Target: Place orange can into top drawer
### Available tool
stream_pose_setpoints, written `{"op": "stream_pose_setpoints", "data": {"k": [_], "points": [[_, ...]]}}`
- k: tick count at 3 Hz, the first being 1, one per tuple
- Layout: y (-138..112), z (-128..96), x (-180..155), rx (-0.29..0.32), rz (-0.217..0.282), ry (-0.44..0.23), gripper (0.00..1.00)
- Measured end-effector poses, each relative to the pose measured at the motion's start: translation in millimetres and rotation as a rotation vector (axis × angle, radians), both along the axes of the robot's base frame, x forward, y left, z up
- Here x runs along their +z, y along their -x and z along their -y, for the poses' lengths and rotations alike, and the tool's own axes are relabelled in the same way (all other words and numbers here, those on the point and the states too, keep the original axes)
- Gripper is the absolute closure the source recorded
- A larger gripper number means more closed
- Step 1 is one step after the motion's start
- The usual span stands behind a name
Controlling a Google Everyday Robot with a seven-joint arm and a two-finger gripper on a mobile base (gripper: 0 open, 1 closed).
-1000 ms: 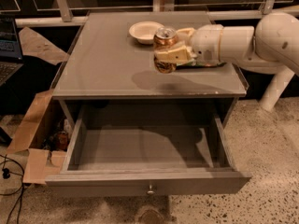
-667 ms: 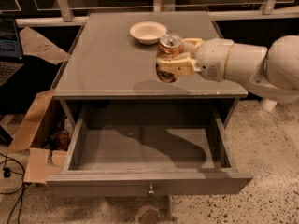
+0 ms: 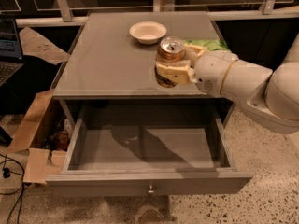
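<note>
The orange can (image 3: 169, 51) has a silver top with a pull tab. My gripper (image 3: 174, 72) is shut on the can and holds it upright in the air over the front right part of the cabinet top (image 3: 107, 59). The arm comes in from the right. The top drawer (image 3: 145, 148) is pulled wide open below, its inside bare, with a small round knob (image 3: 150, 189) at the centre of its front panel. The can is above and just behind the drawer's back edge.
A cream bowl (image 3: 147, 31) stands at the back of the cabinet top. A green snack bag (image 3: 208, 44) lies behind the gripper. A cardboard box (image 3: 35, 139) sits on the floor to the left. A laptop (image 3: 9, 45) is at far left.
The gripper has lifted the can and carried it forward toward the front edge of the cabinet top, closer to the open drawer.
</note>
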State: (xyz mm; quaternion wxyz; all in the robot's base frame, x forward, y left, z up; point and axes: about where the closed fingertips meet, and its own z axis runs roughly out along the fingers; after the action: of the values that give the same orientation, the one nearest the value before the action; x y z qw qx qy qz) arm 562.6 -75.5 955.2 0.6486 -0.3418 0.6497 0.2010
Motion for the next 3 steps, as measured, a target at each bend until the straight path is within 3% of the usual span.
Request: {"op": "stream_pose_setpoints", "data": {"k": [2,3], "points": [[14.2,-4.1,-7.3,-0.014,-0.008,-0.01,1.0],[33.5,-1.8,-21.5,-0.071,-0.021,-0.041,1.0]]}}
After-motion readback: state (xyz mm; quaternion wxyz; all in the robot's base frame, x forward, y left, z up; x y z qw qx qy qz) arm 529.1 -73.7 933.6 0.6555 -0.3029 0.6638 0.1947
